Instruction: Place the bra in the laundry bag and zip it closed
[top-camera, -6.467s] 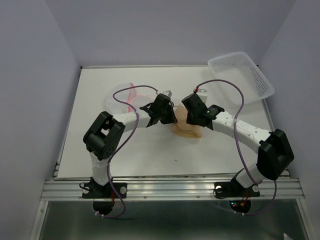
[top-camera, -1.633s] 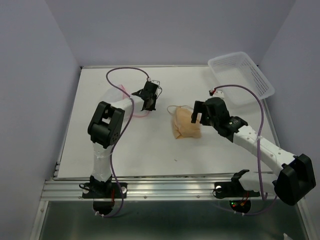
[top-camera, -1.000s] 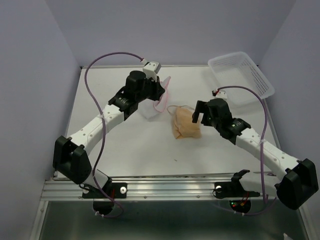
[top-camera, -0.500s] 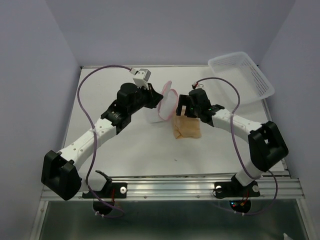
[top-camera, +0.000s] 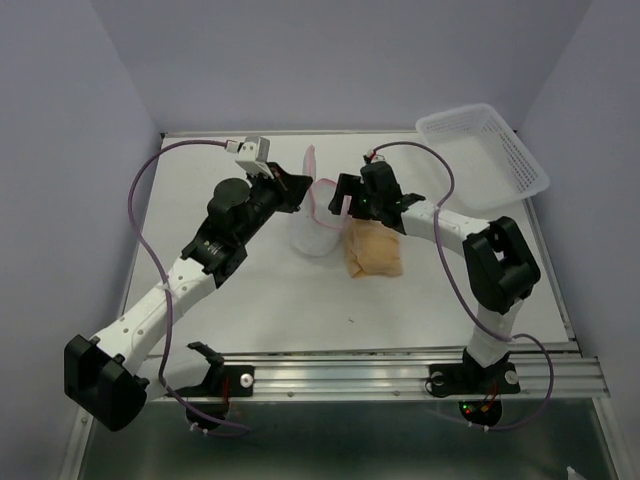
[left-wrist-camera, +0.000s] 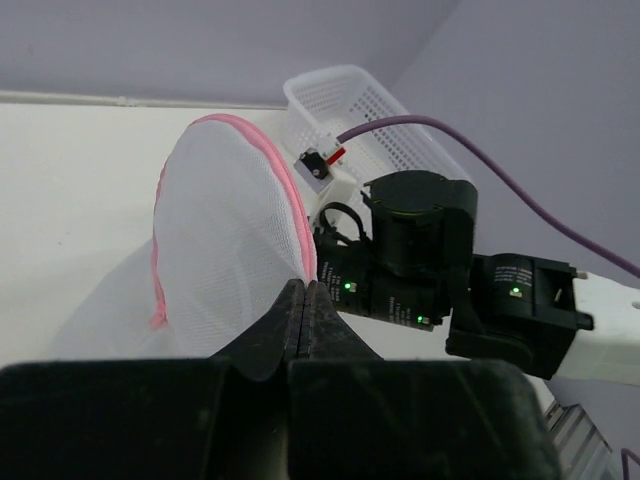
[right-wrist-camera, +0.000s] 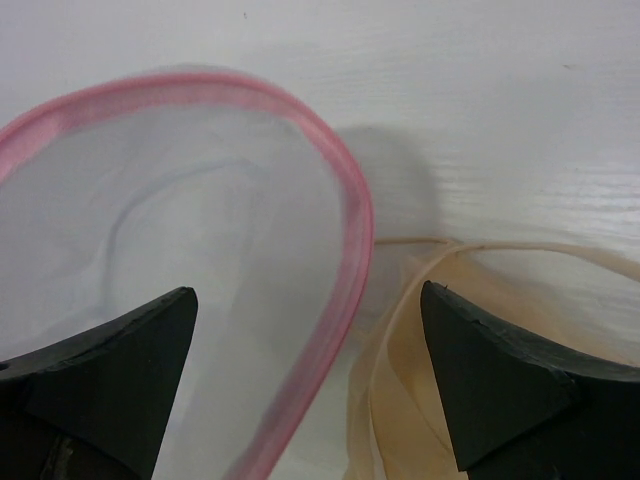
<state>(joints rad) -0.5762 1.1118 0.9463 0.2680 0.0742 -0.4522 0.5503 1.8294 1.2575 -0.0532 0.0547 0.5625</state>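
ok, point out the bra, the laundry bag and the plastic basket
bra (top-camera: 375, 255), top external view, middle of the peach fabric
laundry bag (left-wrist-camera: 225, 235), left wrist view, white mesh inside the pink rim
plastic basket (top-camera: 522, 160), top external view, slotted side wall

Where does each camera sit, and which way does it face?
Top external: above, behind the bases, looking down at table, laundry bag, bra; left arm and right arm show.
Left wrist: faces the right arm; left fingers, shut on the bag rim, show.
Right wrist: looks down at bag rim and bra strap; open right fingers show.
All share the laundry bag.
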